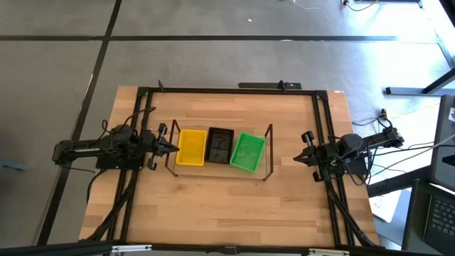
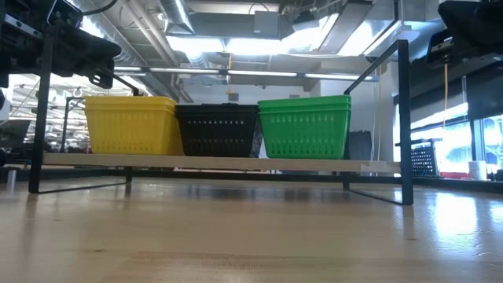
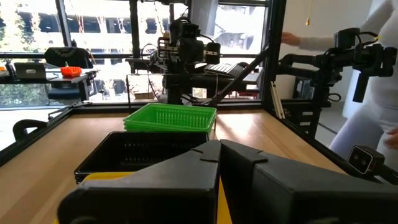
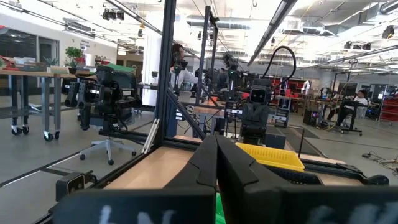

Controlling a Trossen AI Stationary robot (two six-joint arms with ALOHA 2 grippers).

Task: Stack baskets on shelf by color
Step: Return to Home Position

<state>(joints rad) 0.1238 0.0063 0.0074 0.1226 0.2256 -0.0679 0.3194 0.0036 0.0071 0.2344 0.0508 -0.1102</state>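
On the low wooden shelf (image 1: pixel 186 169) with black wire end frames stand three stacks of baskets in a row: yellow (image 1: pixel 191 147) at the left, black (image 1: pixel 219 144) in the middle, green (image 1: pixel 247 151) at the right, each resting on its bottom on the board. The low view shows them side by side: yellow (image 2: pixel 130 124), black (image 2: pixel 217 130), green (image 2: pixel 304 126). My left gripper (image 1: pixel 175 148) is shut just left of the yellow stack, above the shelf's end frame. My right gripper (image 1: pixel 297 158) is shut at the table's right side, well clear of the shelf.
A black metal frame (image 1: pixel 227 90) runs along the table's far, left and right sides. Bare wooden tabletop (image 1: pixel 227 206) lies between the shelf and the near edge. A person in white (image 3: pixel 373 118) stands beyond the table in the left wrist view.
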